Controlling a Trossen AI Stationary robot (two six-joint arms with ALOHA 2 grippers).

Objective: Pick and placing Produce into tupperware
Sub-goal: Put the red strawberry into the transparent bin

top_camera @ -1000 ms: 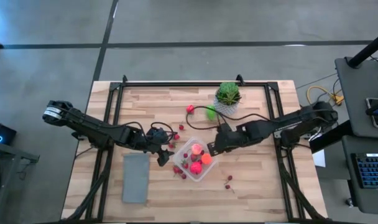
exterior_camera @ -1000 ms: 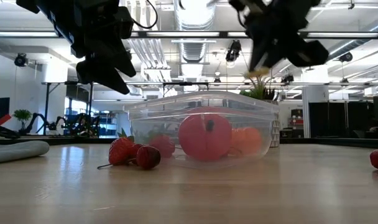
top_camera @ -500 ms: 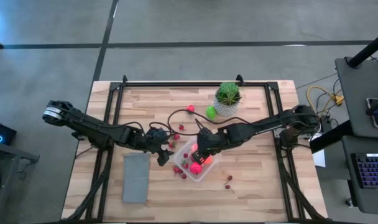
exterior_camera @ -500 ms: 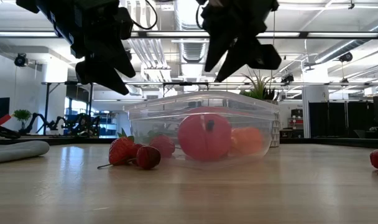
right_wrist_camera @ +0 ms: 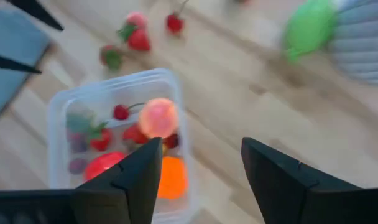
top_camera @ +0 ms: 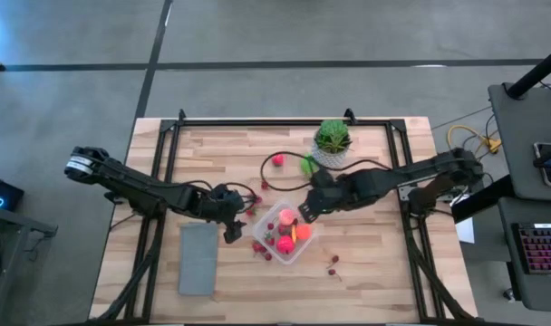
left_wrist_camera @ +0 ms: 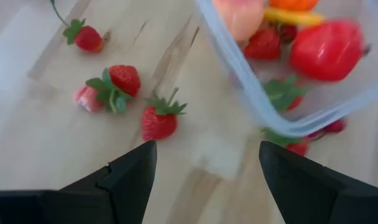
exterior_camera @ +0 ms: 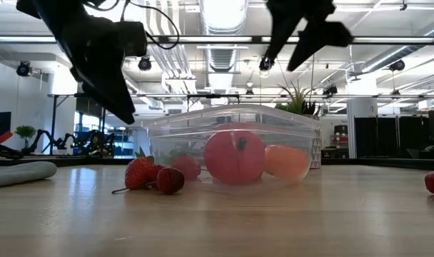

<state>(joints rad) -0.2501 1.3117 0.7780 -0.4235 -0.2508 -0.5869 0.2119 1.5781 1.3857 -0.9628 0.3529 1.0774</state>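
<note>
The clear tupperware [top_camera: 294,257] stands mid-table and holds a pink piece [right_wrist_camera: 156,117], an orange piece [right_wrist_camera: 173,178], a yellow piece, a red piece [left_wrist_camera: 326,50] and some berries. Loose red berries [left_wrist_camera: 159,121] lie on the wood by its left side, and two more [top_camera: 333,263] lie to its right. A red piece [top_camera: 277,160] and a bright green piece [top_camera: 306,164] rest nearer the far edge. My left gripper [top_camera: 230,230] hangs open just left of the box, above the loose berries. My right gripper [top_camera: 304,210] hovers open over the box's far right corner.
A spiky green plant in a white pot [top_camera: 332,140] stands beside the green piece, near the far edge. A flat grey rectangle [top_camera: 198,258] lies near the left gripper, toward the near edge. Dark cables [top_camera: 257,167] trail across the wood.
My right gripper swung left over the middle of the tupperware, then drew back toward the right and rose, nearly shut at first and now opening. My left gripper shifted slightly left and dipped lower beside the box. A yellow piece went into the box; the other produce and the box kept their places.
</note>
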